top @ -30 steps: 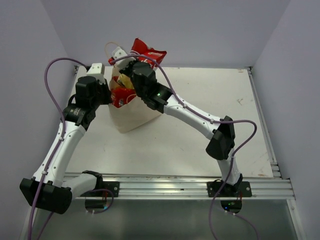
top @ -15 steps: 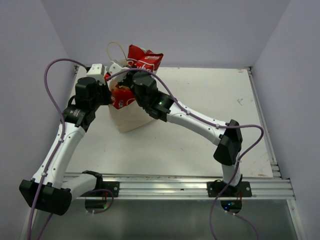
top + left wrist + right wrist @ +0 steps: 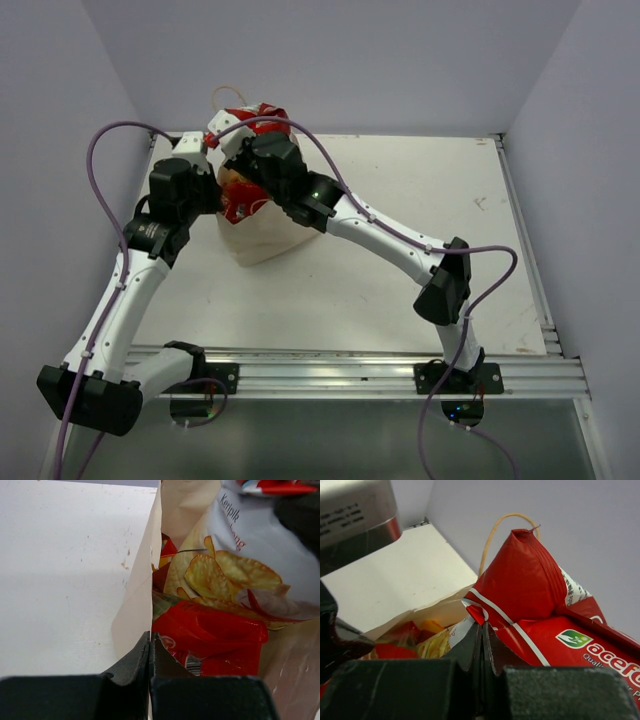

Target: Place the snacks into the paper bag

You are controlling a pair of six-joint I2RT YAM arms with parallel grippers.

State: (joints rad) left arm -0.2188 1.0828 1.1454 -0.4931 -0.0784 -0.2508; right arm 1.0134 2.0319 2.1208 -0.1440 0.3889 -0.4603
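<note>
The tan paper bag point(image 3: 262, 232) stands at the back left of the table. My left gripper point(image 3: 150, 636) is shut on the edge of its side wall point(image 3: 137, 595), holding the mouth apart. Inside lie a small red packet point(image 3: 210, 630) and a white packet printed with chips point(image 3: 225, 575). My right gripper point(image 3: 483, 626) is shut on a corner of the large red-and-white chip bag point(image 3: 530, 590), which sticks out of the bag's mouth point(image 3: 250, 118). Both grippers, left point(image 3: 212, 158) and right point(image 3: 248, 142), meet over the opening. Other snacks are hidden.
A twisted paper handle point(image 3: 492, 535) loops up behind the chip bag. The left arm's metal wrist point(image 3: 355, 510) sits close beside my right gripper. The purple back wall stands just behind the bag. White table point(image 3: 420, 200) stretches to the right.
The large chip bag has sunk lower into the paper bag's mouth, with my right gripper moving left and down with it. The left gripper stays on the bag's edge.
</note>
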